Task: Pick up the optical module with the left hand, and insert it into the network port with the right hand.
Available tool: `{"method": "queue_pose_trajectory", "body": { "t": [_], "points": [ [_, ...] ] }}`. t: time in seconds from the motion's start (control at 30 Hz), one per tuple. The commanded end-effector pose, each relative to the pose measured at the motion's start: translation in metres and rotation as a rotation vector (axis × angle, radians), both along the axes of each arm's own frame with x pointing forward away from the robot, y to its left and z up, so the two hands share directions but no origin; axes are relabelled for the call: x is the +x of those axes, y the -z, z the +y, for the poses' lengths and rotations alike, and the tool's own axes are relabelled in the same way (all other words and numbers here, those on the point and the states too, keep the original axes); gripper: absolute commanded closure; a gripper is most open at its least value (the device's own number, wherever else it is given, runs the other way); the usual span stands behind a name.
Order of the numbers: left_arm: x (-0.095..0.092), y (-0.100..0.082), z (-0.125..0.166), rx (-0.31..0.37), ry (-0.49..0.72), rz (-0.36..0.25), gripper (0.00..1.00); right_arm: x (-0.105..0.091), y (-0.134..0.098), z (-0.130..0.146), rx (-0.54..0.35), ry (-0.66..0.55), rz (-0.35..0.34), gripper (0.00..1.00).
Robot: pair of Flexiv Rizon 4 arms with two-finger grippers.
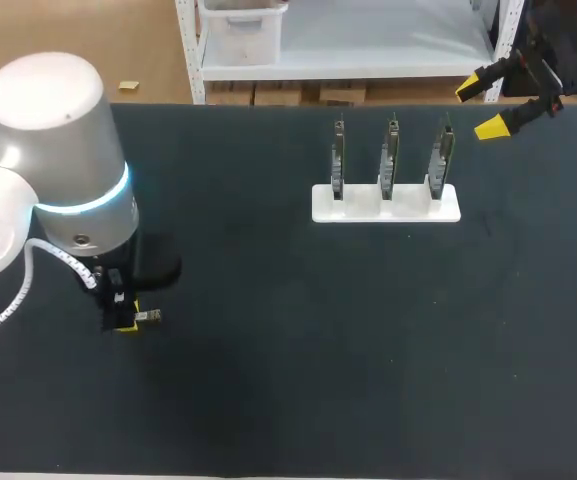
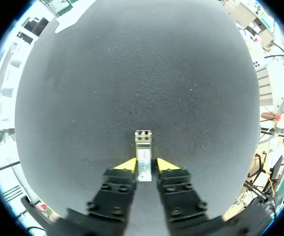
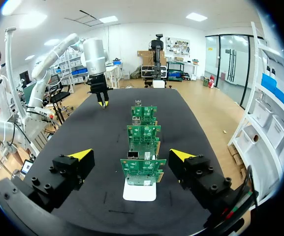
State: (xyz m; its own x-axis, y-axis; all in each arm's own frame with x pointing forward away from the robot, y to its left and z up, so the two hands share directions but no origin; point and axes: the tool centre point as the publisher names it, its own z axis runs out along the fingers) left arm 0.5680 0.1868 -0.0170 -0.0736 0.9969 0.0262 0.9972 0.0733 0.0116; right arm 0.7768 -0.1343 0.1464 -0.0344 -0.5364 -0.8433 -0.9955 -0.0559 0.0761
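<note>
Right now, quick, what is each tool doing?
Left tool: around the optical module, but grip cannot be told.
Right tool: open, holding nothing.

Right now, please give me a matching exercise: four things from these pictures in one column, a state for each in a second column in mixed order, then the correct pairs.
Column one
1. optical module
2. left gripper
3. right gripper
4. white stand

Column two
A. open and empty
B. carries three upright circuit boards
C. closing around a small metal part
D. lying between two yellow fingertips

Pairs: 1-D, 2-C, 3-A, 4-B.
</note>
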Motion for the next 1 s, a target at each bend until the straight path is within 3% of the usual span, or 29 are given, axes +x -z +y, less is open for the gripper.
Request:
{"method": "queue_pose_trajectory", "body": {
  "t": [0.03,0.23,0.3,0.5,0.67,0.8,0.9,1.0],
  "points": [
    [0.006,0.002,-0.002,0.003,0.007,0.011,1.0,0.0,0.0,0.0,-0.001,0.001,-0.001,0.0],
    [0.013,-0.003,-0.008,-0.005,0.011,-0.002,1.0,0.0,0.0,0.0,-0.001,0.001,-0.001,0.0],
    [0.019,-0.009,-0.013,-0.039,-0.007,-0.023,1.0,0.0,0.0,0.0,-0.001,0.001,-0.001,0.0],
    [0.043,-0.035,-0.023,-0.241,-0.137,-0.092,1.0,0.0,0.0,0.0,-0.001,0.001,-0.001,0.0],
    [0.074,-0.068,-0.034,-0.406,-0.226,-0.185,1.0,0.0,0.0,0.0,-0.001,0.001,-0.001,0.0],
    [0.1,-0.088,-0.05,-0.562,-0.304,-0.208,1.0,0.0,0.0,0.0,-0.001,0.001,-0.001,0.0],
    [0.121,-0.105,-0.067,-0.653,-0.317,-0.236,1.0,0.0,0.0,0.0,-0.001,0.001,-0.001,0.0],
    [0.138,-0.119,-0.079,-0.7,-0.325,-0.271,1.0,0.0,0.0,0.0,-0.001,0.001,-0.001,0.0]
  ]
}}
